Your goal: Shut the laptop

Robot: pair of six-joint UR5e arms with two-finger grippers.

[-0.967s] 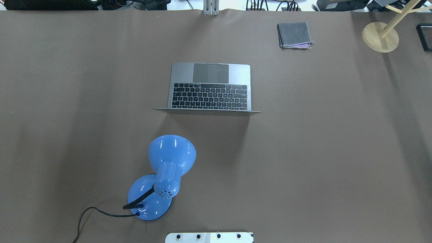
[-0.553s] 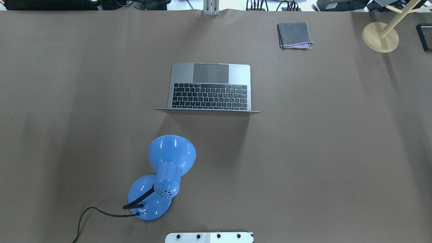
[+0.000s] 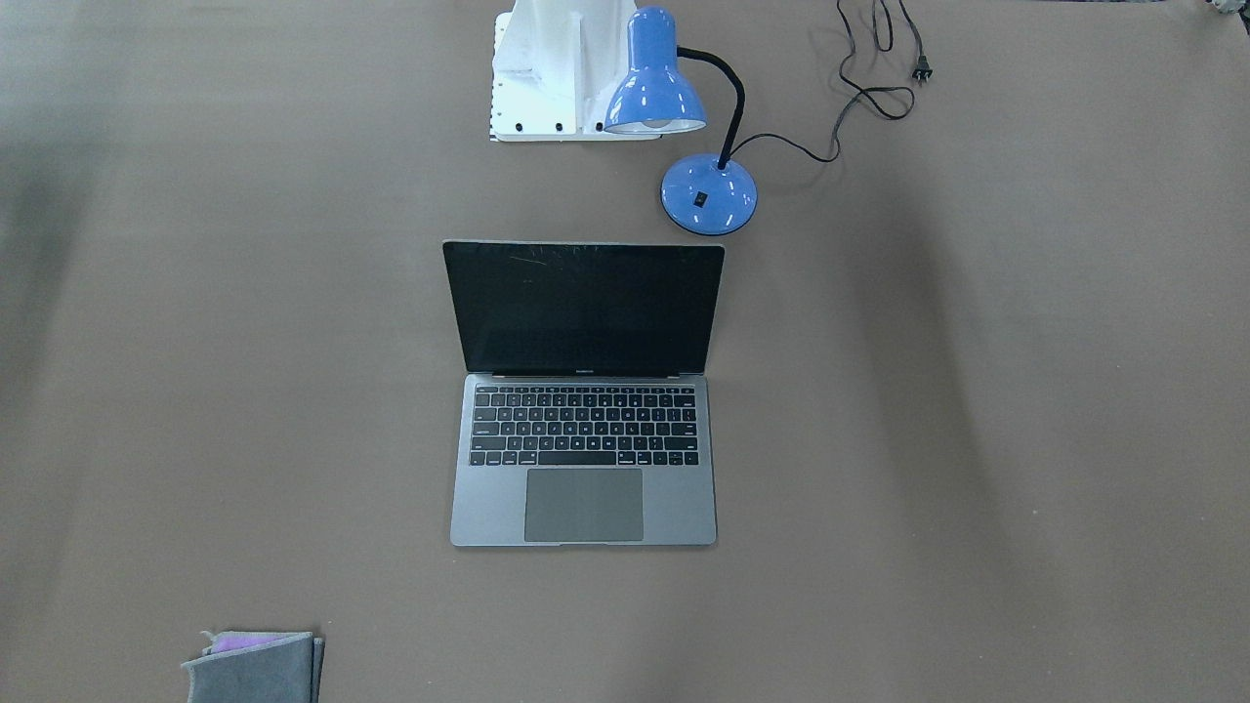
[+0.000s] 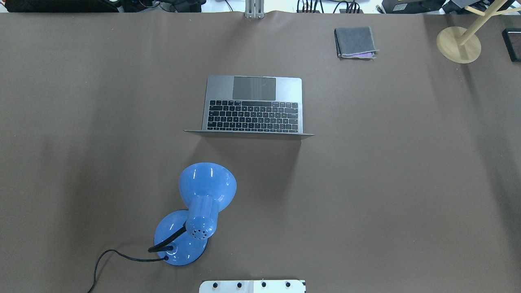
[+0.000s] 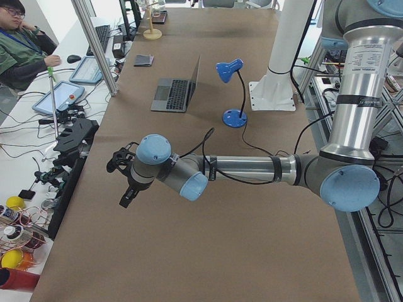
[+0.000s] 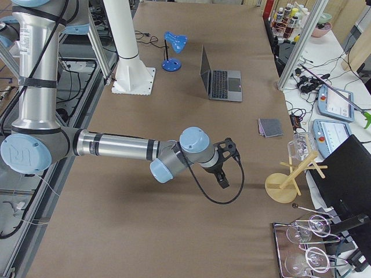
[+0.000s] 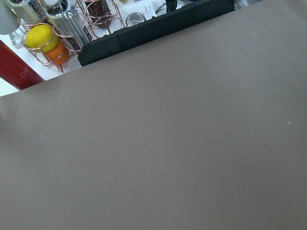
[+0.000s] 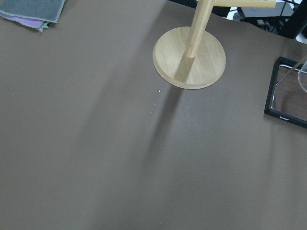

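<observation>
The laptop stands open in the middle of the brown table, its lid upright and its black screen facing away from me. It also shows in the front view, the left view and the right view. My left gripper hangs over the table's left end, far from the laptop. My right gripper hangs over the right end, also far from it. Each shows only in a side view, so I cannot tell whether it is open or shut. Both wrist views show the table and no fingers.
A blue desk lamp with a black cord stands between my base plate and the laptop's lid. A folded grey cloth lies at the far right. A wooden stand and a black tray are at the right end.
</observation>
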